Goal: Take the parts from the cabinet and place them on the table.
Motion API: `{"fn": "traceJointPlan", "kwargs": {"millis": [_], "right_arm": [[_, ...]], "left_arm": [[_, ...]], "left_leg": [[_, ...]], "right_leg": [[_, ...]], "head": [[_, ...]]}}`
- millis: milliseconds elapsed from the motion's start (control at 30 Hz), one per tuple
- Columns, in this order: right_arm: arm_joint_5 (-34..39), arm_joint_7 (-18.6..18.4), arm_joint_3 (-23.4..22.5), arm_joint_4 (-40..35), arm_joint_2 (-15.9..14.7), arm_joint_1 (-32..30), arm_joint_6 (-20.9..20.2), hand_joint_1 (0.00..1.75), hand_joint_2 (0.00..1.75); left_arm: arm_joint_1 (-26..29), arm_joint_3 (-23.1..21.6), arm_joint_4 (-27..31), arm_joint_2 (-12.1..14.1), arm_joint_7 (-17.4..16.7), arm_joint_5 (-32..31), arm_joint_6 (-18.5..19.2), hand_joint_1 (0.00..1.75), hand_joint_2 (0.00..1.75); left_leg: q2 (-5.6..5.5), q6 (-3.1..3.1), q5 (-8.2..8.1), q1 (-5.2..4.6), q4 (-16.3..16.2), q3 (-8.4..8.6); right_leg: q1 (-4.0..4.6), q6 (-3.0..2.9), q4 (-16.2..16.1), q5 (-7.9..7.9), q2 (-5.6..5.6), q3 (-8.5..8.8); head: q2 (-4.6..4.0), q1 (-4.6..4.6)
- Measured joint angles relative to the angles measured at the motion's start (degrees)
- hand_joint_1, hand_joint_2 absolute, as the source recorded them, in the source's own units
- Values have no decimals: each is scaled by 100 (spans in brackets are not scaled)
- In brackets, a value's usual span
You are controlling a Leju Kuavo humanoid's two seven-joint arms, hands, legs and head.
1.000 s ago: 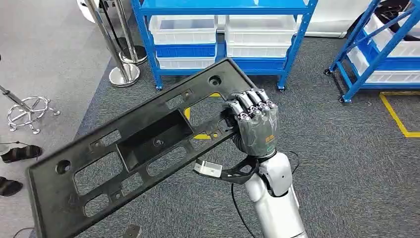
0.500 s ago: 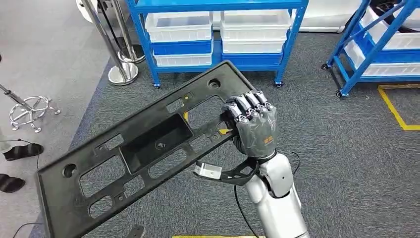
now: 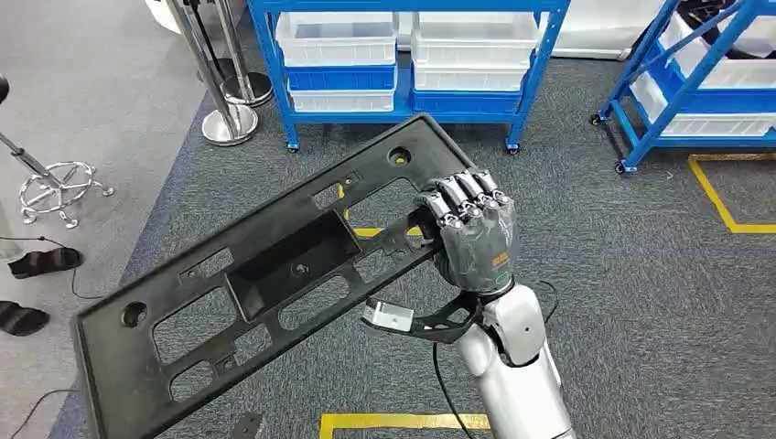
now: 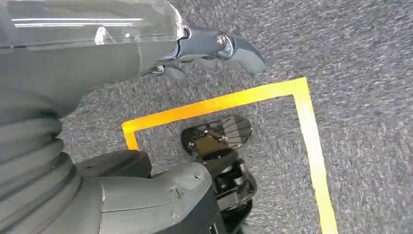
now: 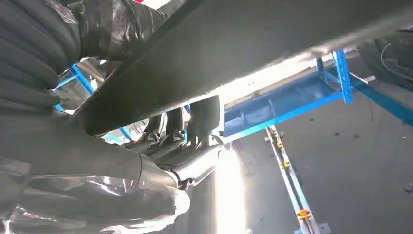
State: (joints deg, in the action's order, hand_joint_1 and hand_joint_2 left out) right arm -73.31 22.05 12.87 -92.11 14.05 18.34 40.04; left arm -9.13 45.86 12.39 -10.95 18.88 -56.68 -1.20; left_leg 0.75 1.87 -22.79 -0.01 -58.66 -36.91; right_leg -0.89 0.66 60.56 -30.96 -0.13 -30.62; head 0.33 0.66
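**benchbot:** So the robot's right hand (image 3: 471, 240) has its fingers wrapped over the right-hand end of that long black plastic panel with the rectangular cutouts and a sunken tray in the middle (image 3: 265, 274). The panel's up in the air over the grey carpet (image 3: 631, 302), slanting from near left to far right.

**rivet_r:** Looks stiff and pretty light to me, but it's long and held at one end only, so it'll want to droop and twist. A cutout rim nearer the middle would balance better.

**benchbot:** Agreed. Forearm rises steeply, back of the hand facing the head camera. The left hand (image 4: 214, 46) hangs by the yellow floor tape (image 4: 219, 105), fingers open, holding nothing. Blue shelving with white bins (image 3: 403, 55) stands far behind.
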Motion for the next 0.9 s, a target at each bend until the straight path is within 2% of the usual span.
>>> {"fn": "traceJointPlan", "kwargs": {"millis": [33,100,133,167,200,233,267,300,333,367,400,433,467,500,533,567,633,667,700,733,800,833,867,900], "right_arm": [[0,-2,18,-2,0,-4,0,175,175],[0,-13,24,-11,-4,5,0,175,175],[0,-17,31,-11,-4,2,0,175,175],[0,-22,31,-11,-4,2,0,175,175],[0,-22,33,-11,-4,12,-2,175,175],[0,-28,33,-11,-4,17,-2,175,175],[0,-37,35,-11,-4,17,-2,175,175],[-2,-42,35,-11,-4,16,-2,175,175],[-9,-44,35,-11,-4,14,-2,175,175],[-15,-44,35,-11,-4,10,-2,175,175],[-17,-44,35,-11,-4,8,-2,175,175],[-17,-46,35,-11,-4,9,0,175,175],[-13,-46,35,-11,-4,11,0,175,175],[7,-46,37,-11,-4,14,0,175,175],[44,-57,44,-11,-11,21,0,175,175],[72,-72,59,-9,-15,26,0,175,175],[149,-96,103,-9,-28,26,0,175,175],[166,-103,114,-9,-31,28,0,175,175],[184,-105,120,-7,-46,32,0,175,175],[205,-105,129,-4,-68,47,0,175,175],[225,-109,131,-2,-94,38,0,175,175],[227,-109,131,9,-122,27,0,175,175],[227,-109,131,15,-144,15,0,175,175],[227,-109,131,22,-160,8,0,175,175]], "left_arm": [[-3,0,0,0,2,0,0,0,175],[0,0,0,0,13,2,0,0,175],[1,-2,0,0,15,7,0,0,175],[4,0,0,0,15,7,0,0,175],[5,-2,0,0,20,9,0,0,175],[8,-2,0,-4,26,9,0,0,175],[7,-2,0,-2,35,9,0,0,175],[6,-4,0,-4,37,13,0,0,175],[7,-4,0,-4,41,15,-2,0,175],[11,-4,0,-4,46,15,-2,0,175],[12,-4,0,-4,48,15,-4,0,175],[12,-4,0,-4,50,15,-4,0,175],[8,-7,0,-4,55,15,-4,0,175],[-1,-7,0,-4,61,15,-2,0,175],[-15,-9,0,0,70,11,0,0,175],[-19,-9,0,-2,81,11,-2,0,175],[-7,-11,0,-2,92,11,2,0,175],[-7,-11,0,-2,98,9,2,0,175],[-9,-15,0,-11,105,7,7,0,175],[-21,-17,0,-19,107,7,13,0,175],[-21,-22,0,-35,109,-2,31,0,175],[-11,-26,0,-37,111,-2,41,0,175],[-5,-28,0,-39,111,-2,44,0,175],[-4,-33,0,-44,109,-2,44,0,175]], "left_leg": [[-2,-28,14,-19,-51,-58],[-7,-97,84,-25,-65,-75],[-7,-138,123,-6,-57,-88],[-20,-166,128,6,-71,-116],[-38,-199,-33,23,-177,-193],[-39,-236,-324,26,-459,-295],[-38,-267,-635,45,-892,-446],[-37,-284,-871,54,-1328,-584],[-37,-292,-1002,55,-1689,-681],[-38,-291,-982,55,-1833,-670],[-39,-273,-857,55,-1668,-506],[-40,-248,-690,53,-1280,-211],[-45,-210,-515,44,-730,172],[-56,-145,-450,11,-170,540],[-52,-114,-598,-4,75,700],[-50,-113,-526,-33,68,667],[-48,-52,-520,-64,115,632],[-43,-2,-466,-64,200,650],[8,14,-365,21,310,718],[23,64,-313,5,370,713],[56,71,-279,0,351,646],[85,72,-275,-2,331,612],[113,71,-274,-2,300,576],[145,69,-275,1,262,545]], "right_leg": [[52,-41,-31,31,16,35],[49,-95,-13,60,30,-32],[66,-139,-20,94,29,-58],[26,-213,-74,156,14,-96],[23,-255,-73,192,6,-124],[19,-290,-73,239,6,-188],[23,-293,-72,288,3,-257],[29,-296,-70,334,4,-322],[35,-296,-66,380,4,-385],[40,-292,-61,425,4,-447],[44,-288,-55,464,7,-499],[47,-283,-51,493,14,-530],[54,-274,-49,514,20,-541],[54,-265,-51,537,16,-543],[60,-227,-62,570,8,-561],[38,-194,-79,599,1,-561],[13,-119,-115,652,3,-555],[28,-79,-147,681,7,-538],[30,-68,-78,644,6,-556],[48,-36,141,421,16,-675],[41,-5,960,-36,18,-1036],[36,12,1335,-184,17,-1200],[30,23,1524,-207,15,-1275],[17,36,1443,-110,10,-1214]], "head": [[0,7],[0,2],[0,-2],[0,2],[0,0],[0,9],[0,7],[0,4],[0,7],[0,7],[0,7],[0,7],[0,7],[0,7],[0,4],[0,9],[0,7],[0,4],[0,4],[0,-2],[0,-2],[0,-2],[0,0],[0,-2]]}}
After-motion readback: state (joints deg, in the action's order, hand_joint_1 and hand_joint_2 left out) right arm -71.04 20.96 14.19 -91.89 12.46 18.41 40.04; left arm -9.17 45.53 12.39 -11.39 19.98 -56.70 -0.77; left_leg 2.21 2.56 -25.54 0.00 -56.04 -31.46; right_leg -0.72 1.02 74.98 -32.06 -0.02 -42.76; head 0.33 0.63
